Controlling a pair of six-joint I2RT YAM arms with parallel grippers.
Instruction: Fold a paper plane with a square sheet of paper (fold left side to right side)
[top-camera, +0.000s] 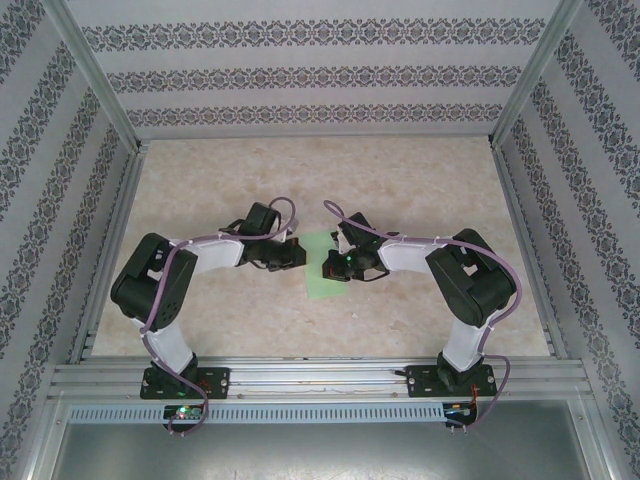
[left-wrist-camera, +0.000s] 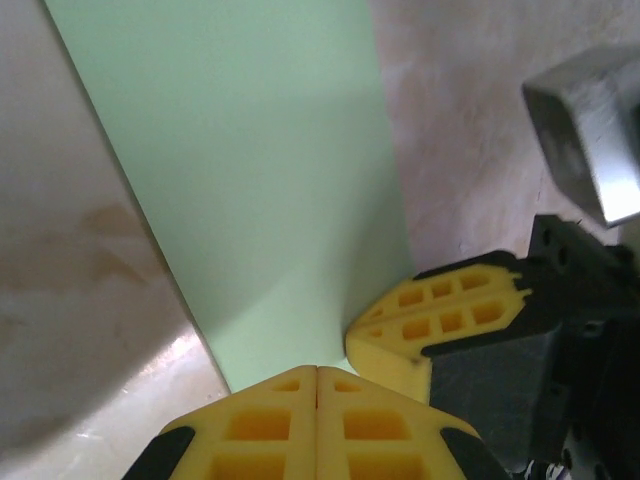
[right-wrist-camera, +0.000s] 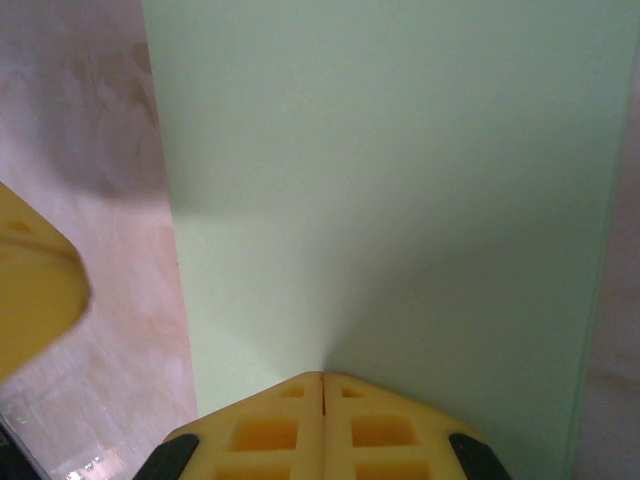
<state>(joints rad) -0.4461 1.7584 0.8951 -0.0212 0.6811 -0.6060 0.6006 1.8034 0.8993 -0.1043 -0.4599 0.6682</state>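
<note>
From above, a light-green sheet of paper (top-camera: 318, 268) lies flat near the middle of a pale, mottled worktop (top-camera: 200, 190). Two black-and-white arms reach in from the near edge. The left hand (top-camera: 297, 256) meets the paper's left side and the right hand (top-camera: 333, 266) sits over its right side. Walls papered with dark patterned bands (top-camera: 300, 35) close in three sides, and a metal rail (top-camera: 320, 378) runs along the near edge.

From the left wrist, the left hand (left-wrist-camera: 317, 372) has its two yellow fingers pressed together with no gap, tips at the near end of the sheet of paper (left-wrist-camera: 250, 170). The paper shows as a long, narrow strip running away. It is unclear whether any paper is pinched. The right hand (left-wrist-camera: 372, 328), also closed, touches the strip's right edge.

From the right wrist, the right hand (right-wrist-camera: 322, 378) is fully closed, tips resting on the sheet of paper (right-wrist-camera: 390, 170). A thin second edge shows along the paper's right side. A yellow finger (right-wrist-camera: 35, 285) of the left hand sits just beside the left edge.
</note>
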